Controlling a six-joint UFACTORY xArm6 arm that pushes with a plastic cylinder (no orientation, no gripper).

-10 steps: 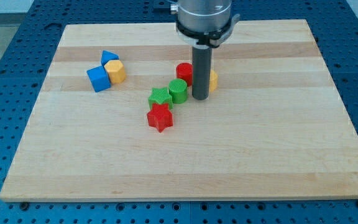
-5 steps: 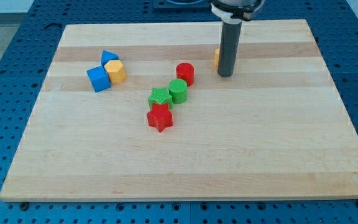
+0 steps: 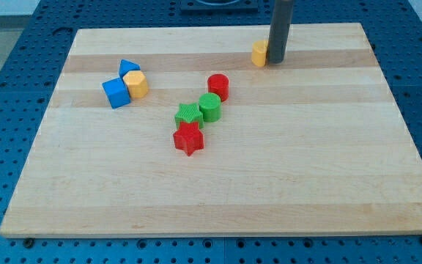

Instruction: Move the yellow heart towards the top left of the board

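Yellow heart [image 3: 259,53] sits at the frame's upper centre-right, touching the tip [image 3: 276,61] on its right. No gripper fitted. Leftward travel across the tabletop [image 3: 306,169] remains.

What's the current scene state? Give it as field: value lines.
tip: my tip sits at the view's right of the yellow heart, touching or nearly so
yellow heart: near the board's top edge, right of centre
top-left cluster: blue cube, blue triangle, yellow hexagon, bunched together
centre group: red cylinder, green cylinder, green star, red star
task: heart not yet at top left
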